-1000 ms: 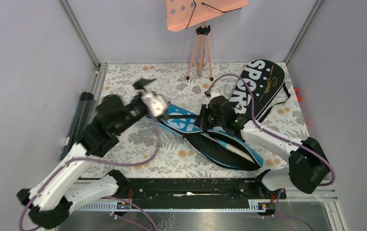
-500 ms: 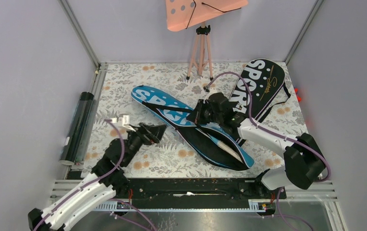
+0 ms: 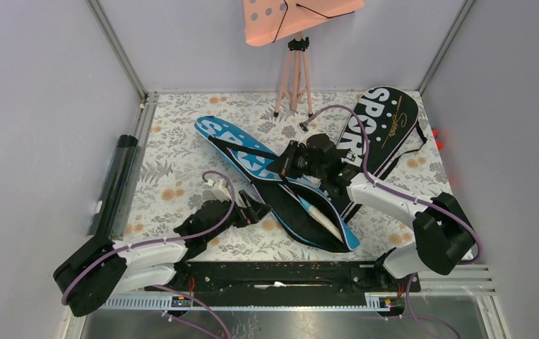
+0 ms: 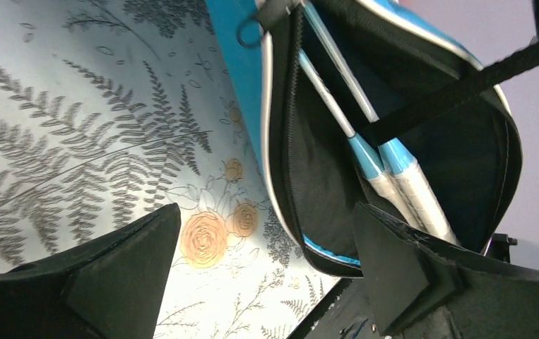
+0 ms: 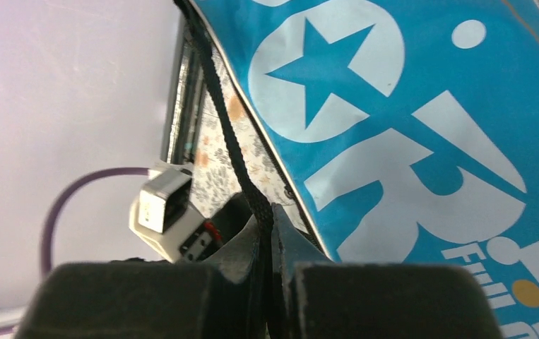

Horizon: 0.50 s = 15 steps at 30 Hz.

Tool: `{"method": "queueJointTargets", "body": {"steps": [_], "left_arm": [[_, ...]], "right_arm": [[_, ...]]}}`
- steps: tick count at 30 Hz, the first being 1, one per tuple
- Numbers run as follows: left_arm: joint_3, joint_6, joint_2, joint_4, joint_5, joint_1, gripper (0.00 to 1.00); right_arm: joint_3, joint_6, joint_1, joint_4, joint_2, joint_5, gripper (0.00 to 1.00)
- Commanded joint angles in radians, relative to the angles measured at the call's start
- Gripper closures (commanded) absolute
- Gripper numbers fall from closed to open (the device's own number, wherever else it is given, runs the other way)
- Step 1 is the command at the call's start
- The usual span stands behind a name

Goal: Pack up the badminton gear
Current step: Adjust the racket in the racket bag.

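Note:
The blue SPORT bag lies slantwise on the floral mat, its near end unzipped. Two racket handles with blue and white grips lie inside the open mouth, under a taut black strap. My left gripper is open and low over the mat, just left of that mouth; in the left wrist view it holds nothing. My right gripper sits above the bag's middle, shut on the black strap where it enters the jaws. The black SPORT bag lies at the back right. A black tube lies along the left wall.
The pink perforated board on its tripod stands at the back centre. Metal frame rails run along the mat's left and near edges. Grey walls close in on three sides.
My left arm has swung from over the blue bag's far end down to the near side beside its open mouth. The right gripper, still shut on the strap, has shifted the bag slightly left.

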Motion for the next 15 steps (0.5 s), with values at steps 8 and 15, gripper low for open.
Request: {"method": "queueJointTargets", "body": {"steps": [8, 15], "left_arm": [[0.025, -0.110, 0.264, 0.448, -0.095, -0.021, 0.01], [0.047, -0.200, 0.458, 0.633, -0.071, -0.021, 0.06]], "right_arm": [[-0.065, 0.239, 0.013, 0.347, -0.052, -0.060, 1.00], [-0.142, 0.293, 0.046, 0.442, -0.087, -0.033, 1.00]]}}
